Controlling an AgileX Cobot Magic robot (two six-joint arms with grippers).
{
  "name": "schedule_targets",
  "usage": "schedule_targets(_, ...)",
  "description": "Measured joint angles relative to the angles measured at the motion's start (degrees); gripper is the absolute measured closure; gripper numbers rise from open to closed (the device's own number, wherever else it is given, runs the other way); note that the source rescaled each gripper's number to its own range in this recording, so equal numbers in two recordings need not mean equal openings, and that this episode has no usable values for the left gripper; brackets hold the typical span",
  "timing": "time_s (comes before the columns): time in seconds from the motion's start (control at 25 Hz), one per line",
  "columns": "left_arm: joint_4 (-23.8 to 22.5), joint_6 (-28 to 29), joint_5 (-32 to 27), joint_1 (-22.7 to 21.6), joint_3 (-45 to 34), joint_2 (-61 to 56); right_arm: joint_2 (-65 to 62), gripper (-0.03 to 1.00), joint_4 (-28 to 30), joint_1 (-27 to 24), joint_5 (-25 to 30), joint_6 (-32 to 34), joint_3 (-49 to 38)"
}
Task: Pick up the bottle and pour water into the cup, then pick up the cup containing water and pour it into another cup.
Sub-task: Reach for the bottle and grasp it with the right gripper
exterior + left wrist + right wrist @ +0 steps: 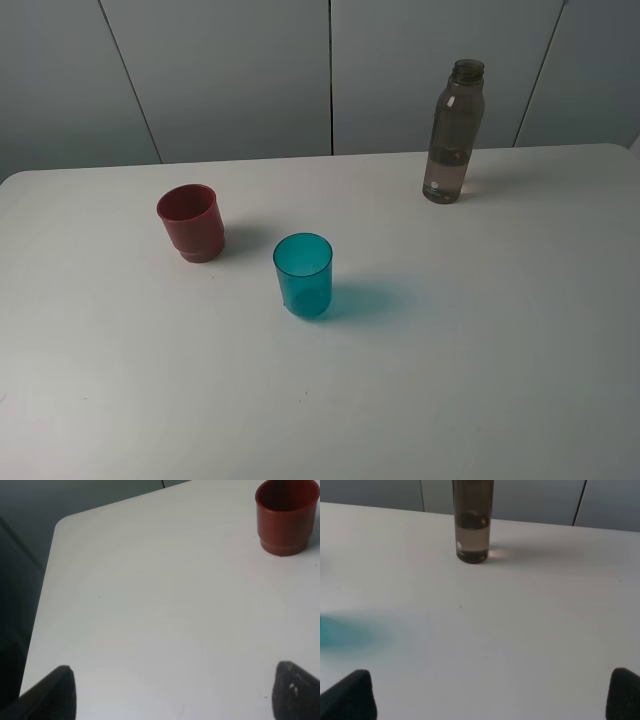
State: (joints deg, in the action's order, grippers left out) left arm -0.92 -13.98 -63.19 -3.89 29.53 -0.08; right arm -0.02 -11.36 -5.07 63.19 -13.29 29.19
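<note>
The smoky grey-brown bottle (pixel 455 133) stands upright at the back right of the white table (pixel 480 350), uncapped, with some water in its lower part. The right wrist view shows its lower half (pixel 473 521). The teal cup (pixel 303 275) stands upright near the table's middle. The dark red cup (pixel 190 222) stands upright to its left and a little further back, and shows in the left wrist view (pixel 286 516). Neither gripper shows in the exterior view. The left gripper (pixel 172 692) is open over bare table, well short of the red cup. The right gripper (pixel 490 695) is open, well short of the bottle.
A grey panelled wall (pixel 330 70) runs behind the table's back edge. The table's left back corner (pixel 62 522) and left edge show in the left wrist view. The teal cup's blue shadow (pixel 350 630) lies at the side of the right wrist view.
</note>
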Motion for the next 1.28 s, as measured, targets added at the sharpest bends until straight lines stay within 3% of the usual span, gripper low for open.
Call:
schedule_targets(0.2,0.0,0.0,0.0,0.0,0.0,0.0,0.0,-0.03,-3.27,0.0,0.03,0.0,0.0)
schedule_targets(0.48,0.0,0.0,0.0,0.0,0.0,0.0,2.66,-0.03,-2.93,0.0,-1.63,1.66,0.95)
schedule_targets(0.88,0.0,0.0,0.0,0.0,0.0,0.0,28.77,-0.03,-2.04,0.0,-14.12,1.74,9.69)
schedule_targets(1.08,0.0,0.0,0.0,0.0,0.0,0.0,40.63,-0.03,-1.21,0.17,-24.6,1.74,10.09)
schedule_targets(1.16,0.0,0.0,0.0,0.0,0.0,0.0,44.31,-0.03,0.35,2.39,-29.0,1.74,10.09)
schedule_targets(1.28,0.0,0.0,0.0,0.0,0.0,0.0,50.02,-0.03,3.29,9.84,-34.92,1.74,10.09)
